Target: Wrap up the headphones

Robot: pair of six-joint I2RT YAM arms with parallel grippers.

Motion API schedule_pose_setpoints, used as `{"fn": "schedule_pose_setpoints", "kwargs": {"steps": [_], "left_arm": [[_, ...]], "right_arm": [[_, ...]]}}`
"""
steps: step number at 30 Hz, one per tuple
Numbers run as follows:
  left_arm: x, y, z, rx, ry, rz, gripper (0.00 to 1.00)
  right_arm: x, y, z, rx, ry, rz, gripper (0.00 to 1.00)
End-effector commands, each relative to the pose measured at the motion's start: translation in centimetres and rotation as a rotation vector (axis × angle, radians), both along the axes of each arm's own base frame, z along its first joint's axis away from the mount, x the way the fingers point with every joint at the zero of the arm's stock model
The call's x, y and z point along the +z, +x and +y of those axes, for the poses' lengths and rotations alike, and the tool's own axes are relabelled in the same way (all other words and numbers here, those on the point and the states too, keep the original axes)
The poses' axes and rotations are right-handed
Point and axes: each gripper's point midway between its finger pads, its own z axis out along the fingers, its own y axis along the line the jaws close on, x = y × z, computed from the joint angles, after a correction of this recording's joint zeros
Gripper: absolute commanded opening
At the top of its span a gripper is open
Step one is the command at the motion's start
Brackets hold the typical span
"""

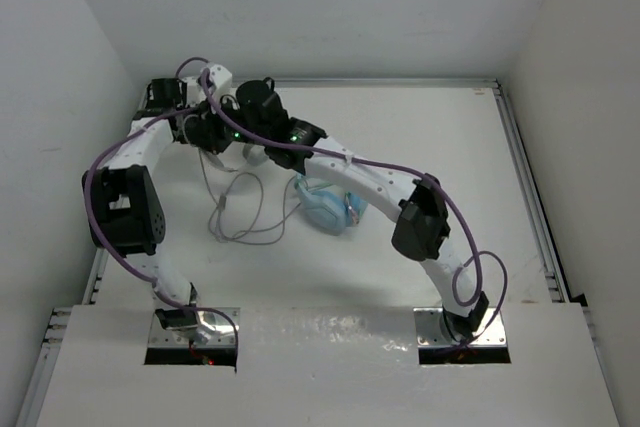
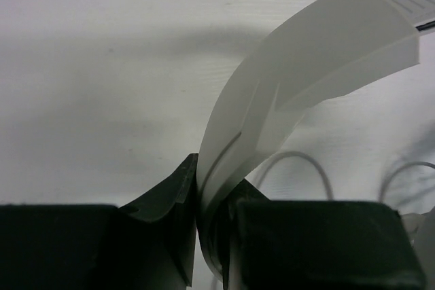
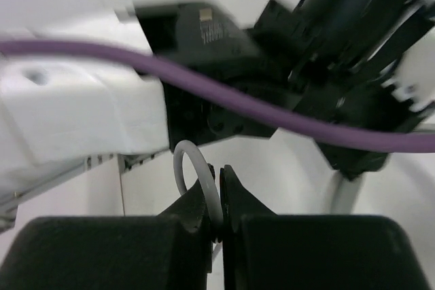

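Observation:
The white-and-grey headphones are held up at the far left of the table, mostly hidden by both wrists in the top view. My left gripper [image 2: 211,176] is shut on the headphones' pale headband arm [image 2: 306,59], which curves up and to the right; it sits at the far left in the top view [image 1: 203,133]. My right gripper [image 3: 219,176] is shut on a loop of the thin whitish cable [image 3: 183,161], close beside the left wrist [image 1: 240,125]. The rest of the cable [image 1: 240,209] hangs down and lies in loose loops on the table.
Light blue headphones [image 1: 325,209] lie on the table under the right forearm, next to the cable loops. A metal rail [image 1: 525,177] runs along the table's right edge. White walls close in the left and back sides.

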Motion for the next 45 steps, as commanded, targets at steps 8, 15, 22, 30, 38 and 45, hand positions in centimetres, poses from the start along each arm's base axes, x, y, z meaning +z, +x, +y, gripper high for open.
{"fn": "schedule_pose_setpoints", "kwargs": {"steps": [8, 15, 22, 30, 38, 45], "left_arm": [[7.8, -1.2, -5.7, -0.141, -0.335, -0.149, 0.00], [10.8, 0.4, -3.3, -0.080, -0.297, -0.235, 0.00], [15.1, 2.6, -2.2, -0.064, -0.268, -0.317, 0.00], [19.2, 3.5, -1.8, -0.091, -0.270, -0.355, 0.00], [24.7, 2.1, -2.1, -0.122, -0.240, -0.411, 0.00], [29.7, 2.3, -1.4, -0.117, -0.227, -0.474, 0.00]], "right_arm": [[-8.5, -0.8, 1.6, 0.080, -0.118, -0.019, 0.00], [-13.5, -3.4, -2.0, 0.199, -0.315, -0.097, 0.77], [-12.4, -7.4, -6.7, 0.332, -0.341, -0.267, 0.99], [-15.2, -9.9, -11.2, 0.345, -0.274, -0.337, 0.75], [-14.2, -1.0, -8.6, 0.162, 0.218, -0.026, 0.98], [-17.2, 0.6, -2.9, 0.114, 0.188, -0.116, 0.99]]}}
